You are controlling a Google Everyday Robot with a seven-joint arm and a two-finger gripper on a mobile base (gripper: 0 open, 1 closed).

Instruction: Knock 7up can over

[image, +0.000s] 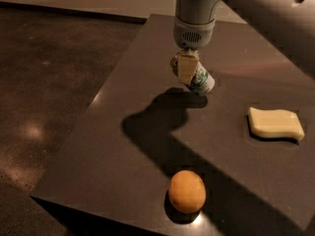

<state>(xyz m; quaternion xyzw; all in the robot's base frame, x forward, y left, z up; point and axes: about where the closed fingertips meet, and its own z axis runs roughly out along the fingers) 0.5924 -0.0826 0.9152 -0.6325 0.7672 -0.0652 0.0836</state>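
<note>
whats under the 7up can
Only dark table and shadow show beneath the tilted 7up can, whose upper end is at the gripper. Whether its lower edge touches the table is hidden.

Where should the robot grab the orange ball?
Around its widest middle, coming straight down from above. The orange ball is round, so a grip higher or lower would probably slip. It rests near the table's front edge. The end effector is farther back, at the tilted 7up can.

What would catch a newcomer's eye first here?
The gripper stands out at the far middle of the dark table, right against the tilted 7up can, with a large shadow below. Then come the orange ball near the front edge and the yellow sponge at right.
</note>
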